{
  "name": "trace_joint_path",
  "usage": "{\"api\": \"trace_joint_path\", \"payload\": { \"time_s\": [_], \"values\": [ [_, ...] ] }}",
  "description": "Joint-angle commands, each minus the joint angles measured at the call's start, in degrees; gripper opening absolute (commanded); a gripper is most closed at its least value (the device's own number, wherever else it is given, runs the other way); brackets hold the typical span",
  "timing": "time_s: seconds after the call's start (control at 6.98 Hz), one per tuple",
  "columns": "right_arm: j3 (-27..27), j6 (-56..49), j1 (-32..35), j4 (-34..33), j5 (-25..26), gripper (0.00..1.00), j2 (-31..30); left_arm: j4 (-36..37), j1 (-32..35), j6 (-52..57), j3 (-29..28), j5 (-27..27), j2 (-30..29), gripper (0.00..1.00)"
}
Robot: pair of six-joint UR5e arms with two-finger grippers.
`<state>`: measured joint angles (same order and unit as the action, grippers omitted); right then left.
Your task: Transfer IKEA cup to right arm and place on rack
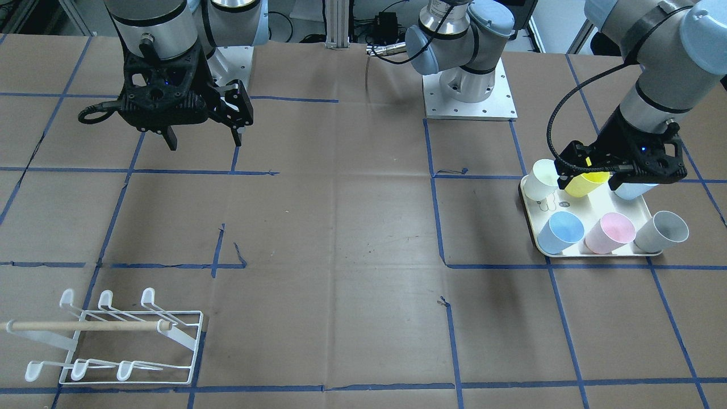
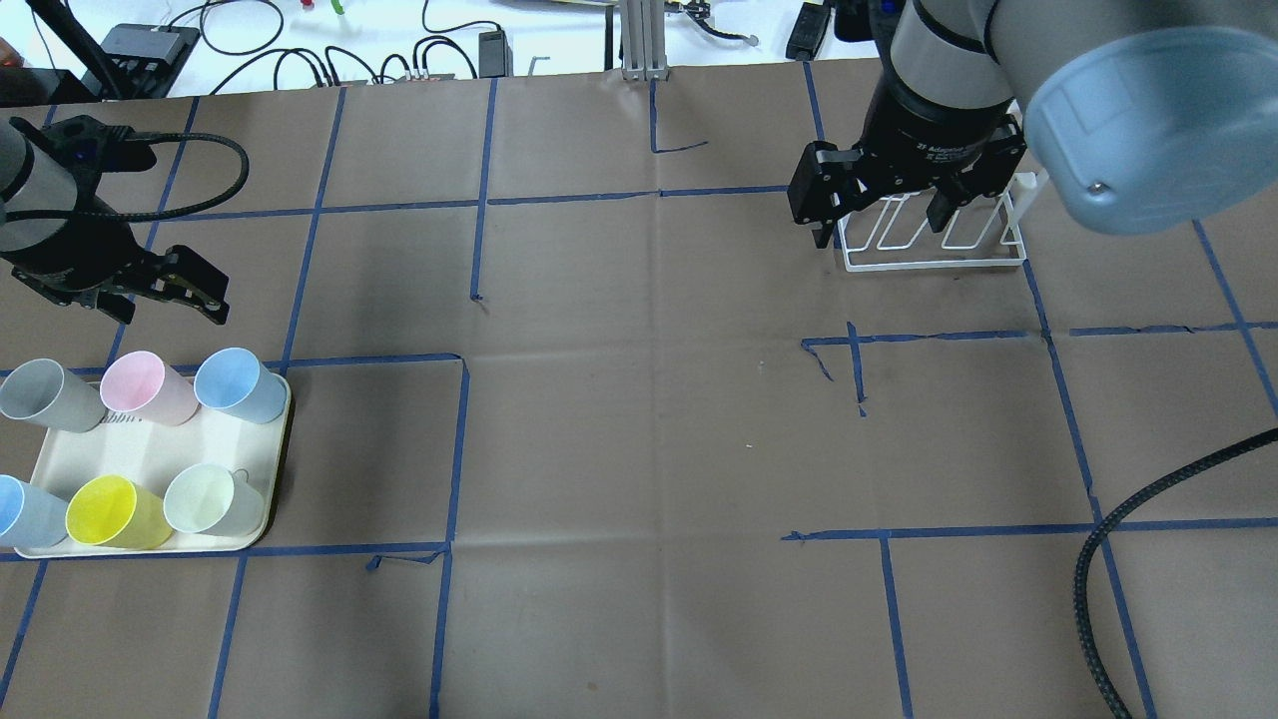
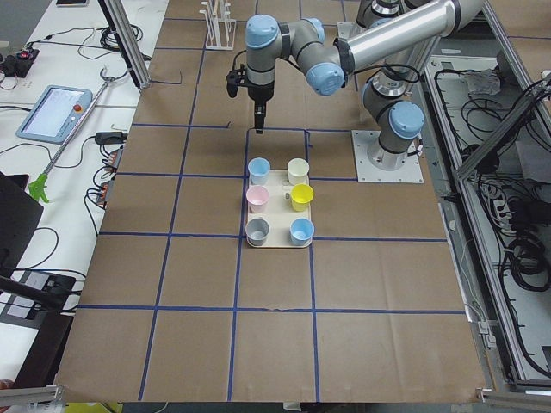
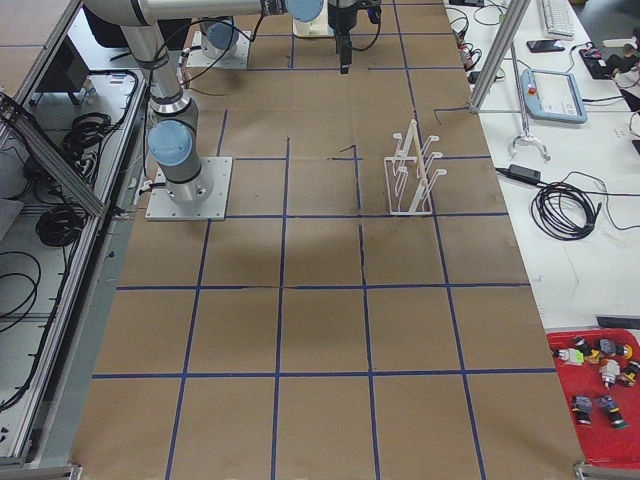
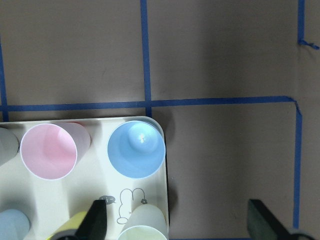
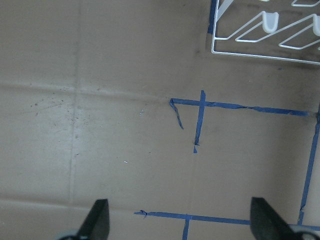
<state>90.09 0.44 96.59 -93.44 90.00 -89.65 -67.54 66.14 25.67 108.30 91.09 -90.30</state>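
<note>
Brown paper, marked into squares with blue tape (image 2: pixel 482 203), covers the counter (image 2: pixel 639 449). On the robot's left side sits a cream tray (image 2: pixel 160 454) carrying six IKEA cups (image 3: pixel 256 198). All stand upright, mouths up, in two rows of three. The tray's row farther from the robot holds a grey cup (image 2: pixel 45 394), a pink cup (image 2: pixel 145 387) and a blue cup (image 2: pixel 238 384). The nearer row holds a light blue cup (image 2: pixel 20 511), a yellow cup (image 2: pixel 115 511) and a white cup (image 2: pixel 210 501).

The left claw (image 5: pixel 175 210) hangs above the tray's edge on the side of the blue and white cups, clear of every cup. Its fingers are spread wide with nothing between them. In the left wrist view one finger (image 5: pixel 96 220) shows over the tray next to the white cup, and the other shows over bare paper beside the tray.

The rack (image 1: pixel 122 341) is white wire with upturned pegs and a wooden dowel (image 1: pixel 85 325) across it. It stands well apart from the tray, on the counter's opposite half and farther from the robot than the tray.

The right claw (image 1: pixel 203 139) hangs in the air over that same half, well apart from the tray. Its fingers are also wide apart and hold nothing.
</note>
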Motion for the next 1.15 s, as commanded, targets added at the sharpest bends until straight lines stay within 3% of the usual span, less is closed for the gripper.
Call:
{"api": "trace_joint_path", "payload": {
  "time_s": [0.0, 0.72, 1.0],
  "values": [
    [0.1, 0.0, 0.0, 0.0, 0.0, 1.00, 0.0, 9.4, -0.1, -0.3, 3.7, -0.1, -5.4, 1.00],
    [0.1, 0.0, 0.0, 0.0, 0.0, 1.00, 0.0, 11.9, -0.1, -3.8, 4.0, -2.1, -12.9, 0.99],
    [0.1, 0.0, 0.0, 0.0, 0.0, 1.00, 0.0, 16.8, -0.1, -4.2, 8.3, -1.7, -13.1, 0.99]
  ]
}}
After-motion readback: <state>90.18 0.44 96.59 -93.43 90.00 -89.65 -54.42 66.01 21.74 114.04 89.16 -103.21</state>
